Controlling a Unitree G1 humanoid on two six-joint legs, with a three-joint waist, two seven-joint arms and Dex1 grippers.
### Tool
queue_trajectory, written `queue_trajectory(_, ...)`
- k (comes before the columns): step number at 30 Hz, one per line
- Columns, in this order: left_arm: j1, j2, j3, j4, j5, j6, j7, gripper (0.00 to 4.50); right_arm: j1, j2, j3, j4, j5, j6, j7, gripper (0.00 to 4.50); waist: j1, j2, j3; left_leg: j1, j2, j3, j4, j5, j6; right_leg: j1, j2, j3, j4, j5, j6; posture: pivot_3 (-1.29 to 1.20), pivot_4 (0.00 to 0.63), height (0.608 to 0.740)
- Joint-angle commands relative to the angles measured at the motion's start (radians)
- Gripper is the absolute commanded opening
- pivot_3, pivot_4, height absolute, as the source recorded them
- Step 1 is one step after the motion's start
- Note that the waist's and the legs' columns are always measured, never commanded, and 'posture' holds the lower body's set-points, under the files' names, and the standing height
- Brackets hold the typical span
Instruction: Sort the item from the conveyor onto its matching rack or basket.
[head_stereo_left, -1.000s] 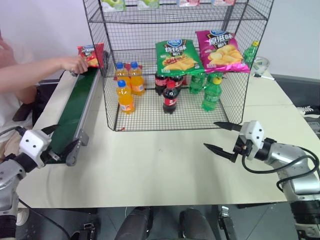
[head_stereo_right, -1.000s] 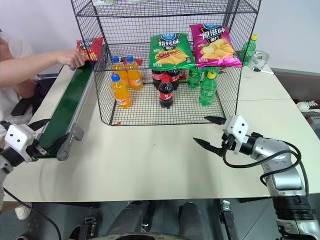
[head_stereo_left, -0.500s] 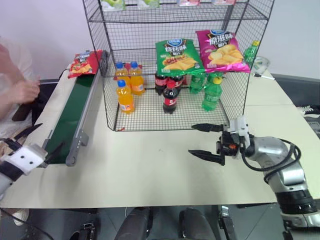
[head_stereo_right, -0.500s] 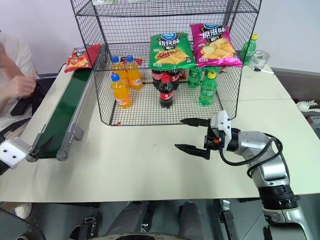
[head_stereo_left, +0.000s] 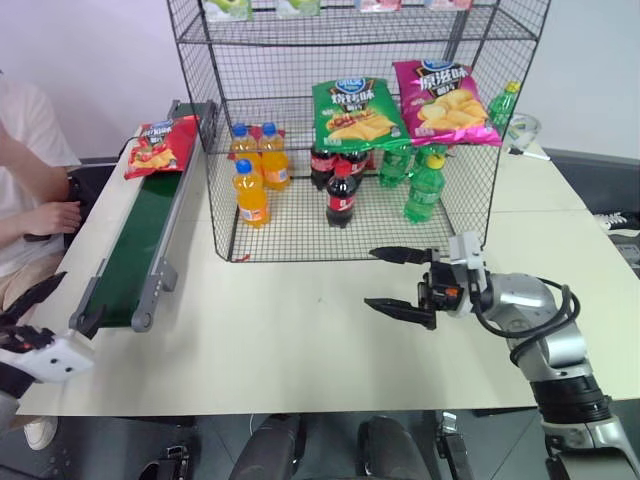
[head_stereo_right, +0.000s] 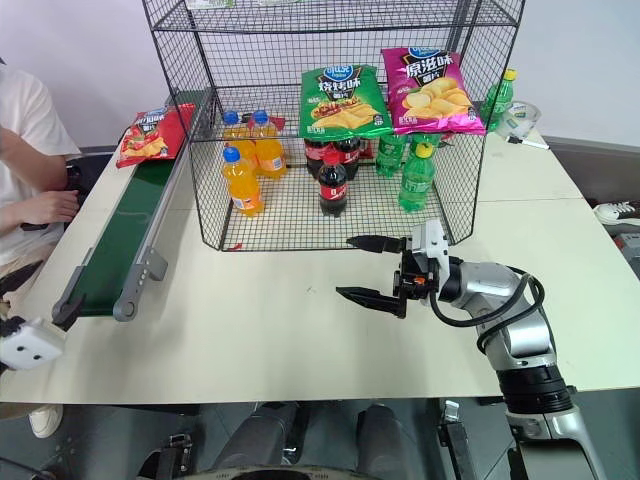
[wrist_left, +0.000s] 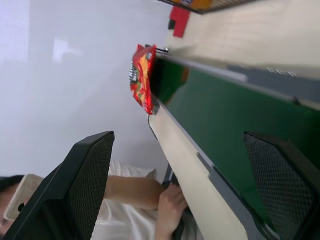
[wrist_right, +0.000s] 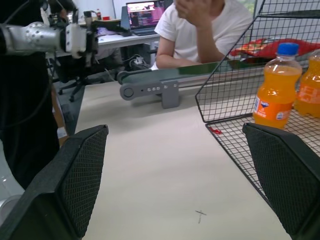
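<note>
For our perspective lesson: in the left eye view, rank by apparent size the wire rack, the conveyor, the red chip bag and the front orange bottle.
1. wire rack
2. conveyor
3. red chip bag
4. front orange bottle

The last two look close; the bag lies farther back, so that order is unsure.

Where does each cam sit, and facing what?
Head stereo pair: looks down over the beige table; open right gripper shows.
Left wrist: looks along the dark green conveyor belt at the red crinkly chip bag, between open fingers.
Right wrist: looks across the table toward the belt.
All share the belt.
</note>
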Motion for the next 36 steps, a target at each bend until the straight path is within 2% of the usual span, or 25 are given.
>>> queue_trajectory(1, 0.037, 0.010, 0.024, 0.004, 0.063, 0.001, 0.096, 4.27, -0.002, 0.012, -0.027, -0.012, 0.003, -0.027, -0.014, 4.50, 0.000, 0.000, 0.000, 0.000, 0.000, 0.000, 0.000, 0.000, 0.000, 0.000, 0.000, 0.000, 0.000, 0.000, 0.000, 0.00, 0.150, 0.740)
queue_trajectory(10, 0.160, -0.010, 0.000, -0.001, 0.200, 0.009, 0.284, 4.27, -0.009, 0.008, -0.025, 0.004, -0.010, -0.043, -0.021, 4.50, -0.001, 0.000, 0.000, 0.000, 0.000, 0.000, 0.000, 0.000, 0.000, 0.000, 0.000, 0.000, 0.000, 0.000, 0.000, 0.00, 0.150, 0.740)
queue_trajectory(36, 0.129, 0.015, -0.089, 0.018, 0.099, 0.062, 0.286, 4.27, 0.000, 0.030, -0.007, 0.004, -0.049, -0.081, -0.029, 4.50, -0.001, 0.000, 0.000, 0.000, 0.000, 0.000, 0.001, 0.000, 0.000, 0.000, 0.001, -0.001, 0.001, 0.000, 0.001, 0.00, 0.150, 0.740)
